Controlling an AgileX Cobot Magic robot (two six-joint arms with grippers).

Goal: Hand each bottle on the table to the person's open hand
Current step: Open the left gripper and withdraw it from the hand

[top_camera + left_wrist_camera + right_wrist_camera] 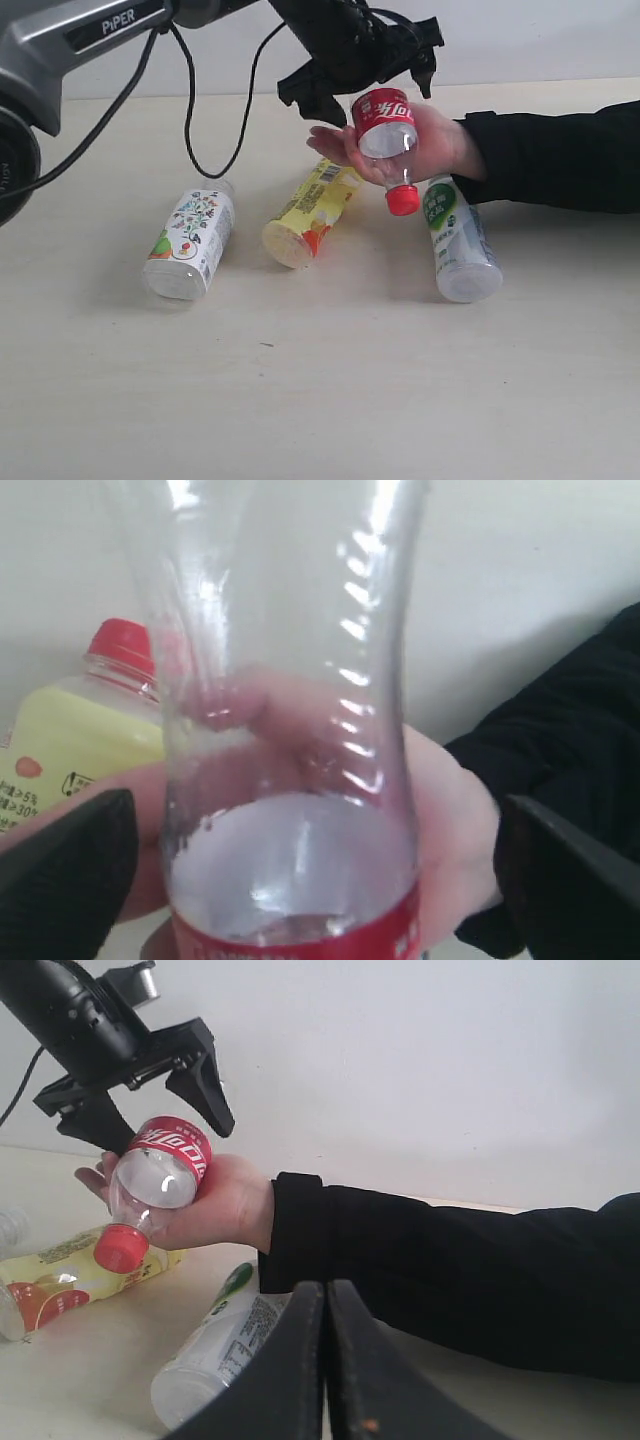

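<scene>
Left wrist view: Coca-Cola bottle (290,740) cap cut off, hand (450,820) half-hidden.

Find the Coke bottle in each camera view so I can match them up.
Exterior: Coke bottle in the upper middle of the picture, lying in the hand, cap tilted down.
Left wrist: Coke bottle fills the picture's centre, with its red label at the lower edge.
Right wrist: Coke bottle in the picture's upper left, in the hand.
Shared landmark: yellow bottle, beside the hand in all three.
</scene>
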